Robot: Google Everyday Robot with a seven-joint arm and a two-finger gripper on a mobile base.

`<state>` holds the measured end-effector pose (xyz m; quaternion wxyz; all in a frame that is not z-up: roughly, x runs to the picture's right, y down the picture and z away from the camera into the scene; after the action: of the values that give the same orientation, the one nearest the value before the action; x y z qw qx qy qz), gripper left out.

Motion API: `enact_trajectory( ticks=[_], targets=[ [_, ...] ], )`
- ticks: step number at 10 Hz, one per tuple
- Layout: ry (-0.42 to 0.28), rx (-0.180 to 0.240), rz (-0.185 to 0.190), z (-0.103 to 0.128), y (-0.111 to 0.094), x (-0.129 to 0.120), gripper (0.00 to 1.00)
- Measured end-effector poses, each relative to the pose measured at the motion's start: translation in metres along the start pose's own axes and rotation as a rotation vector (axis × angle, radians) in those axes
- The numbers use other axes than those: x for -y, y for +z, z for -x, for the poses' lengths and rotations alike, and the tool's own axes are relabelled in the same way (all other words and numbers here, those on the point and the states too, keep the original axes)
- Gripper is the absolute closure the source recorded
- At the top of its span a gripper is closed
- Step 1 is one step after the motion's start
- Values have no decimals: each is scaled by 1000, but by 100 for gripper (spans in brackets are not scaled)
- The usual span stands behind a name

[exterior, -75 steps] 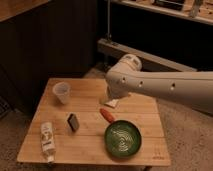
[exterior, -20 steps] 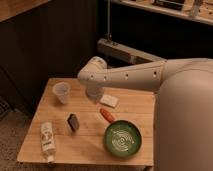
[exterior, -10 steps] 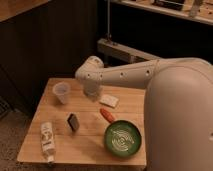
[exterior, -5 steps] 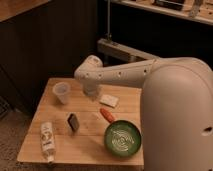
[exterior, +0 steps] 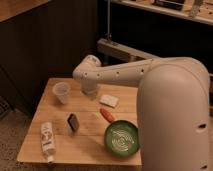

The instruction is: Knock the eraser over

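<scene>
The eraser (exterior: 73,121) is a small dark block standing upright on the wooden table (exterior: 90,147), left of centre. My gripper (exterior: 90,93) hangs from the white arm's wrist (exterior: 88,74) over the back of the table, between the clear cup (exterior: 61,92) and the pale beige pad (exterior: 109,100). It is behind the eraser and a little to its right, well apart from it. The arm reaches in from the right foreground.
A white labelled bottle (exterior: 47,140) lies near the front left edge. An orange carrot-like item (exterior: 107,114) lies beside a green bowl (exterior: 121,138) at the front right. My large white arm segment (exterior: 175,110) covers the table's right side. Dark shelving stands behind.
The arm has swung left from over the beige pad towards the cup. Its near segment fills more of the right side. The eraser and the other objects have not moved.
</scene>
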<state>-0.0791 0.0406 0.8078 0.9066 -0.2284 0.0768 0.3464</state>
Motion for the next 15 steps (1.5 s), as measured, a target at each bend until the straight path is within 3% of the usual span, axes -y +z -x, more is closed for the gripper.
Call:
enact_trajectory(
  ticks=[4, 8, 11, 15],
  targets=[
    [-3, 6, 25, -1, 4, 0, 97],
    [-4, -2, 94, 1, 13, -7, 97],
    [-23, -2, 167, 4, 21, -20, 97],
    [-72, -14, 199, 10, 30, -38, 97]
  ],
)
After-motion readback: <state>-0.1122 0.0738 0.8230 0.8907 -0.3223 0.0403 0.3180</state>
